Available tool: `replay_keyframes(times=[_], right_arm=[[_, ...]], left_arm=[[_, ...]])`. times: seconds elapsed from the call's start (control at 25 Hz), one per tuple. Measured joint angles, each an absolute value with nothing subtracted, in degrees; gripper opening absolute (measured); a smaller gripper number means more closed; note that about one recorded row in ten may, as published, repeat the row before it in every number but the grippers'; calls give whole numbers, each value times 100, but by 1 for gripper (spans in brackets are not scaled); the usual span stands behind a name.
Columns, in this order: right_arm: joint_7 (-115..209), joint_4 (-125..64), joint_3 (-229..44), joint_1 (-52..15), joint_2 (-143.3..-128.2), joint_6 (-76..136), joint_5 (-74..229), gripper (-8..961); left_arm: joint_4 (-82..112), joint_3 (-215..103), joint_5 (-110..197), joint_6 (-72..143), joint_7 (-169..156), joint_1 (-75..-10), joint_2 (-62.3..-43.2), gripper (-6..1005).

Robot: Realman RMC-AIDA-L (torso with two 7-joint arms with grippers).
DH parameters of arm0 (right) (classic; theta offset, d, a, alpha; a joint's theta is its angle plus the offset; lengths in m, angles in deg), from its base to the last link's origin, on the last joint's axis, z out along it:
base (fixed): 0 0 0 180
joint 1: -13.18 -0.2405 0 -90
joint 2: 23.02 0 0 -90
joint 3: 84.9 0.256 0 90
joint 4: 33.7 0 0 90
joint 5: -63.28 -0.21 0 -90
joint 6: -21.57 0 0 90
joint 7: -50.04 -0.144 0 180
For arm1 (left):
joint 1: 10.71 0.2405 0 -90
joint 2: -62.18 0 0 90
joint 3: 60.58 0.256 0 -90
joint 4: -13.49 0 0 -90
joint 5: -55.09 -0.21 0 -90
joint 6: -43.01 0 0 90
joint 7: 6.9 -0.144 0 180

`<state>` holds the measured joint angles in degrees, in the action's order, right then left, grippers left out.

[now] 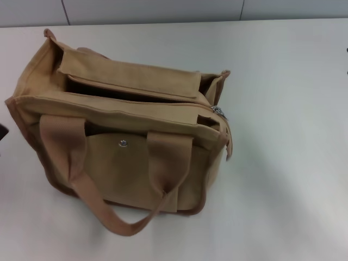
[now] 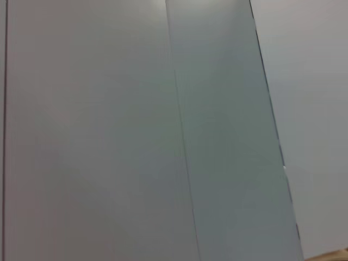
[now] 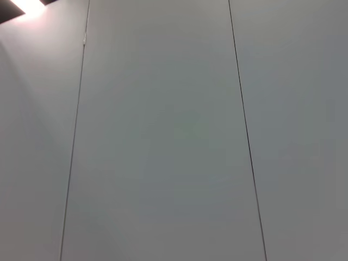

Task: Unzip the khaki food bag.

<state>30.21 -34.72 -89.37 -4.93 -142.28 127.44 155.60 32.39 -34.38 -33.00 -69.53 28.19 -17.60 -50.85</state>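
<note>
Sitting on your table, the bag gapes open on top, zipper pull at its right end; neither gripper shows more than a tip, so you cannot tell their grip.

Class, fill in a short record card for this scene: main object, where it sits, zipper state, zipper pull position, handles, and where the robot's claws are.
Main object: khaki food bag
Sits on: white table, upright
Zipper state: looks open; dark gap along the top
Zipper pull: at the bag's right end
Handles: front handle droops over the snap pocket; the other is mostly hidden
Snap: on the front pocket
Claws: left one's tip just in view at the left edge; both wrist cameras show mostly plain wall panels
</note>
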Motion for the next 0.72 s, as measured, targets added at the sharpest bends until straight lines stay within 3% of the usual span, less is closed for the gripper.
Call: replay_keyframes(times=[0.2, 0.72], right_arm=[[2667, -3267, -8982, -441, -14228, 12962, 15600, 732], [1466, -1562, -11484, -812, -14212, 14561, 17140, 731]], left_arm=[[3359, -3466, -3107, -7196, 3262, -1630, -5047, 801], [3867, -935, -3185, -7209, 4353, -2230, -4851, 802]])
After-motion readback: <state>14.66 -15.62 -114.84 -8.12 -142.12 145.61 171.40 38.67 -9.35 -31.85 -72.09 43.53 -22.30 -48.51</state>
